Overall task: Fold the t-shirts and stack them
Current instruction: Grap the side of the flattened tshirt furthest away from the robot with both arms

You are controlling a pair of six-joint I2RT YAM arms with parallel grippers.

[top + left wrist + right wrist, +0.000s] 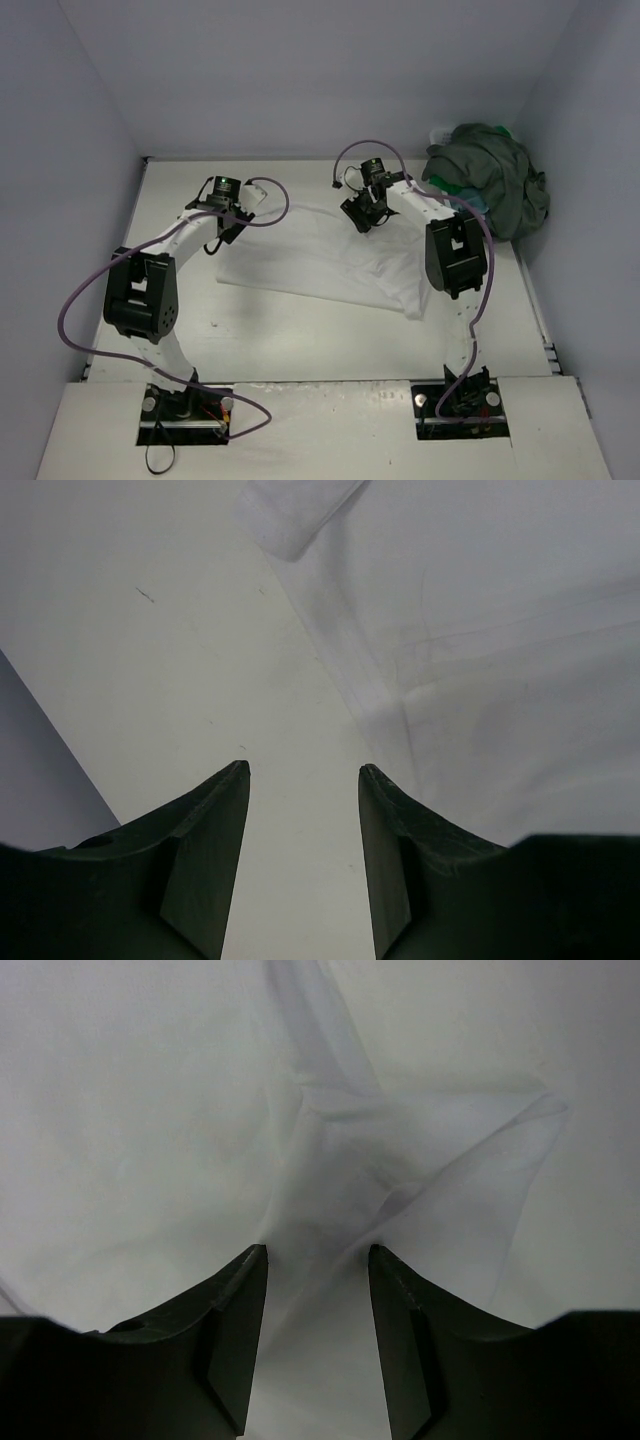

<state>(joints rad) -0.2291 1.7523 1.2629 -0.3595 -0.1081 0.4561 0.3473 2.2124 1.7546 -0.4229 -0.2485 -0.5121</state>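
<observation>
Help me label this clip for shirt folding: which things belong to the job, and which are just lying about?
Job: white shirt, spread flat between the arms; shirt pile, olive-grey on top, far right; left claw and right claw, both open.
Lying about: table; purple cables; what looks like a basket behind the pile.

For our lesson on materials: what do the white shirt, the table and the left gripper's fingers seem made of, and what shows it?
The white shirt looks like soft, thin cloth with a matte finish; it creases and has a stitched sleeve hem. The table is probably painted or laminated board, smooth and faintly scuffed. The left gripper's fingers are likely hard dark plastic, matte and sharp-edged.
</observation>
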